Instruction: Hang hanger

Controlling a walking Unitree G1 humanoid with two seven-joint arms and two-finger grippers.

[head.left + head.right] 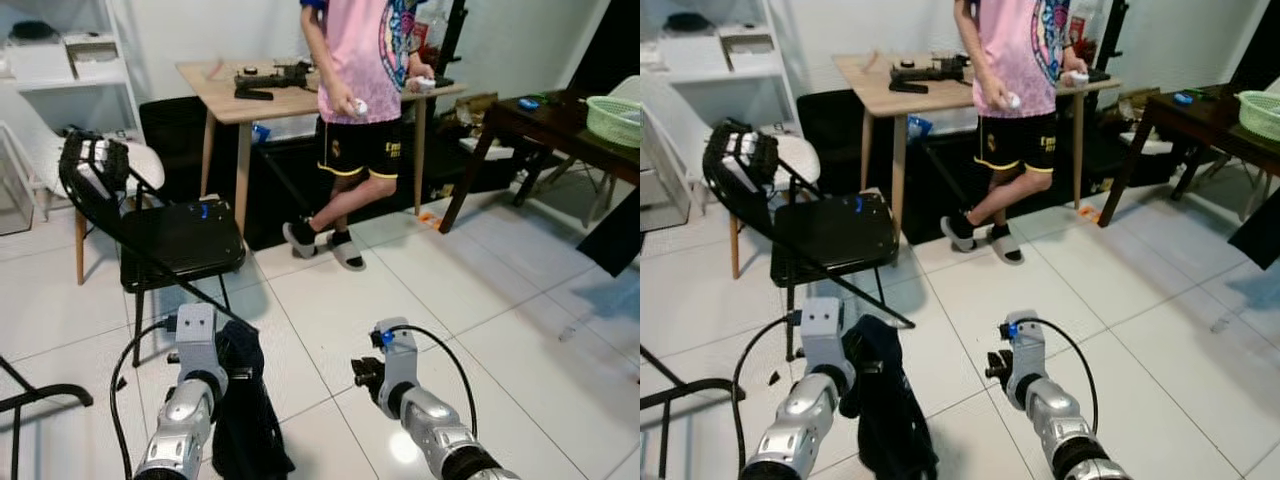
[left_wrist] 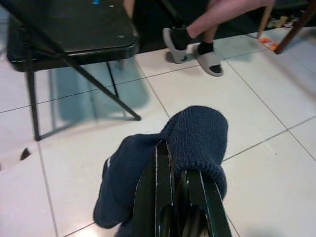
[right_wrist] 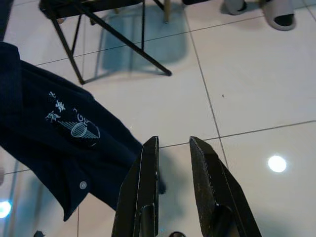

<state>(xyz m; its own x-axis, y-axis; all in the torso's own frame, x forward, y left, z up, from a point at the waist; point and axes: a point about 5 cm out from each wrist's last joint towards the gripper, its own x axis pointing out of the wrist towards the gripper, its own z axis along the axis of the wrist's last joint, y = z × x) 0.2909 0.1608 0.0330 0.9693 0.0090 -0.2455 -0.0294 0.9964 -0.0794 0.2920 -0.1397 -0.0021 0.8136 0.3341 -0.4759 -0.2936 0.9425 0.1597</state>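
Now I see a black folding chair [image 1: 180, 240] far on the left. Nearer, my left gripper [image 2: 177, 197] has its fingers clamped on a dark blue garment [image 2: 163, 158], which hangs down over the white tile floor [image 1: 480, 300]. To the right, my right gripper [image 3: 173, 163] holds its fingers slightly apart, with nothing between them. Far behind, a person [image 1: 360, 100] stands beside a wooden table [image 1: 225, 100]. I cannot make out any hanger.

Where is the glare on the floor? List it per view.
Right wrist view: round lamp glare on the tile beside the right tool, another at the edge. Left eye view: bright patch under the right arm. Left wrist view: navy garment sharp, no glare.
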